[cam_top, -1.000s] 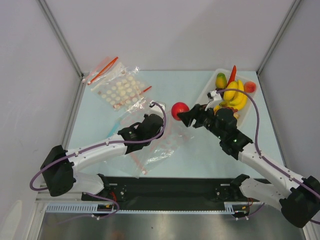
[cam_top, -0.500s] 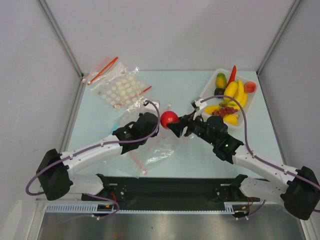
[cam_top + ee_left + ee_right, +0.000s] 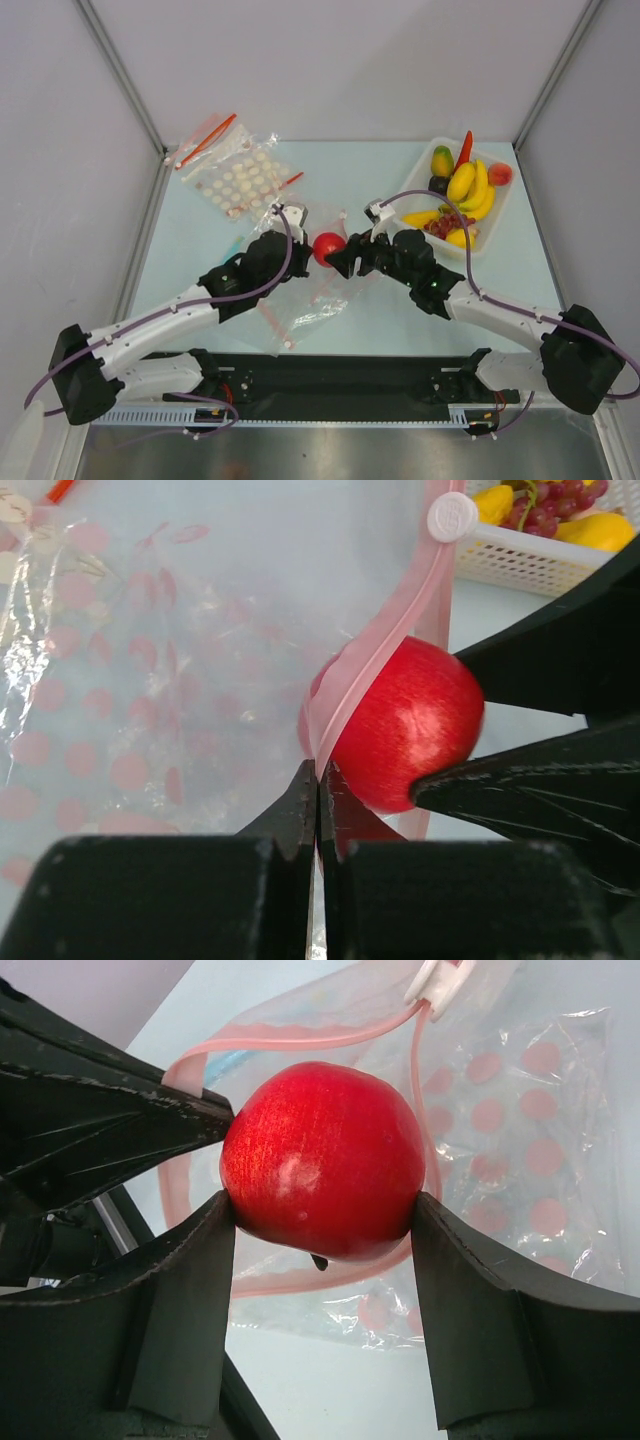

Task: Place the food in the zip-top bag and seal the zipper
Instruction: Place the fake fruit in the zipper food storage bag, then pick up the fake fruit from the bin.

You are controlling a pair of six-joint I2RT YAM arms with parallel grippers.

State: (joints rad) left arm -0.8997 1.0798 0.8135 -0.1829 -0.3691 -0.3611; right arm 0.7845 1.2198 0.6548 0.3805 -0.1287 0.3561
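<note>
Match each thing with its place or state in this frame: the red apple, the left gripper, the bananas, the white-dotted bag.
Things:
1. red apple
2. left gripper
3. bananas
4. white-dotted bag

Places or states:
A. in the white tray, far right
B. shut on the pink zipper
C. lying far left, at the back
D. clamped in the right gripper at the mouth of the zip-top bag

Pairs: 1-D, 2-B, 3-A, 4-C
</note>
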